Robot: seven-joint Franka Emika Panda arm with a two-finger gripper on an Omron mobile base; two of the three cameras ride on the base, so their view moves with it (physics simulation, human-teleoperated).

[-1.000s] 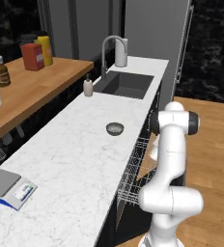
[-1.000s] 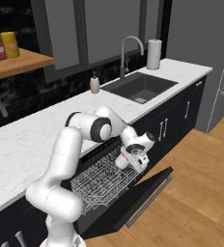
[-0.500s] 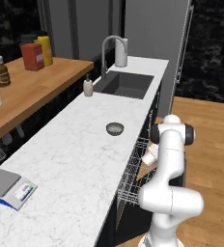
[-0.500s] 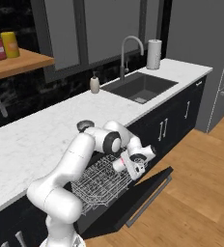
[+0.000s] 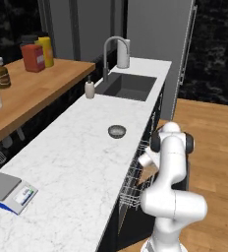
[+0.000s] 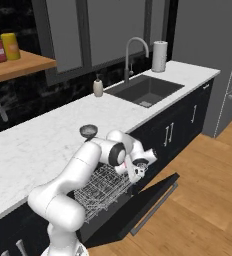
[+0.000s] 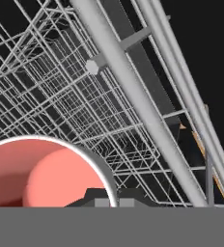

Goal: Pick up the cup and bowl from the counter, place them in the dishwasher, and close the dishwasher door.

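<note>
A: So where's the small white cup with the red-pink inside [image 7: 46,173] sitting?

B: It's pinched at the rim by the shut claw [image 6: 138,170], held right over the white wire rack [image 6: 100,192] of the open dishwasher. The shallow grey metallic bowl [image 5: 117,131] is left on the white marble counter [image 5: 71,167], up behind the arm.

We had the white arm folded forward and down from its base, elbow raised, the forearm reaching low with the wrist bent downward. Our gripper [image 6: 139,172] pointed sideways towards the counter and somewhat down at the end of that wrist. Its jaws were drawn tightly together, the two dark fingertips [image 7: 97,197] nearly meeting.
</note>
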